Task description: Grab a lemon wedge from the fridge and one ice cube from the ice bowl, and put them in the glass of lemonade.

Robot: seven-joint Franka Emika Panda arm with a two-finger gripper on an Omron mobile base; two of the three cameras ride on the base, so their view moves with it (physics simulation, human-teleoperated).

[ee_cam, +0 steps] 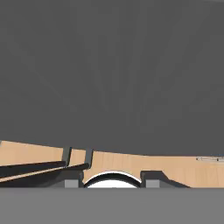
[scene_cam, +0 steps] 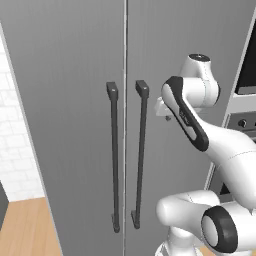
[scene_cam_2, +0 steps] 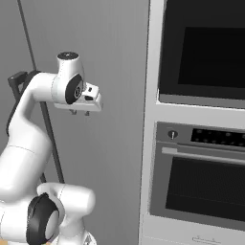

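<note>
Fridge doors are both shut in front of you, and it fills the wall ahead as a tall grey front. Nearest to you, the white arm rises from the base and bends forward, carrying the hand up in front of the right-hand door, just right of the handles and close to the door face without clearly touching it. The hand points downward; you can see two short dark fingers under it with a gap between them, but from these angles you cannot tell how far apart they stand, and nothing is held between them. Beyond the hand, the two long black handles run vertically side by side, one on each side of the seam between the doors. To the right of the fridge stands the oven column, with a black panel above and an oven with knobs below. Wooden floor shows at the lower left of the fridge.
</note>
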